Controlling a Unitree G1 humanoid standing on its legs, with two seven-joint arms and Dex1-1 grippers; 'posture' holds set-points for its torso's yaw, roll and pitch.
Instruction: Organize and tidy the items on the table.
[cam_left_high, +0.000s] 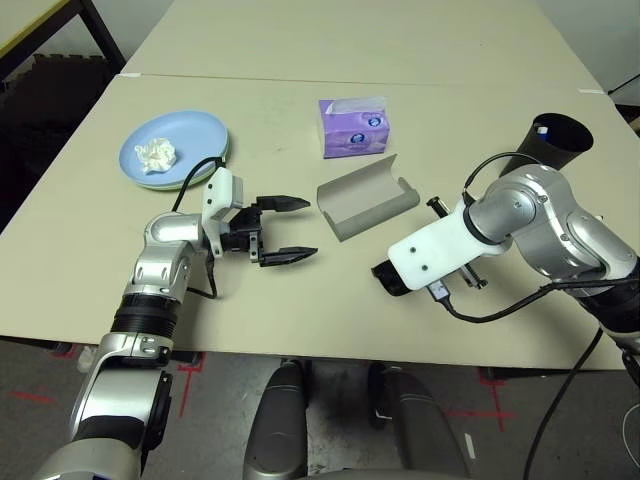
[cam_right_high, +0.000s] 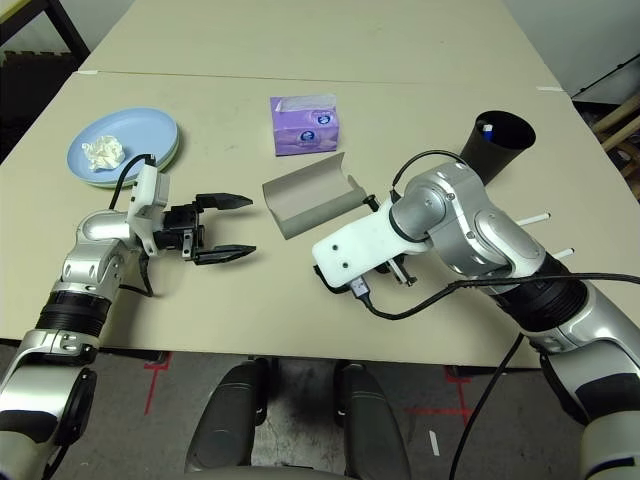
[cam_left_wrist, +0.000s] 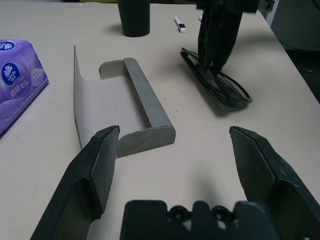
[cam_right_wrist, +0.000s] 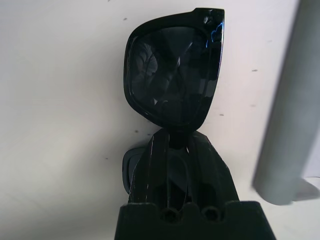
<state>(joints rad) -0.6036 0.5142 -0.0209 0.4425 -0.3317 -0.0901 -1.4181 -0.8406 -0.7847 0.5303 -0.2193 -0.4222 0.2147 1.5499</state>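
Observation:
My right gripper (cam_right_wrist: 175, 139) is shut on the black sunglasses (cam_right_wrist: 172, 75), which lie on the table (cam_left_high: 300, 300) just right of the grey glasses case (cam_left_high: 365, 203). The case lies open at the table's middle. My left gripper (cam_left_high: 283, 230) hovers open just left of the case, holding nothing. At the far left, a light blue plate (cam_left_high: 190, 140) sits on a pale green plate (cam_left_high: 222, 152) and carries a crumpled white tissue wad (cam_left_high: 157, 153). A black cup (cam_left_high: 555, 148) at the far right holds a white pen (cam_left_high: 541, 128).
A purple tissue box (cam_left_high: 353, 127) stands behind the case. Cables loop around my right forearm (cam_left_high: 530, 225). Two thin white sticks (cam_right_high: 533, 218) show past that forearm. A seam (cam_left_high: 300, 78) splits off a second tabletop at the back. The front table edge runs close under both arms.

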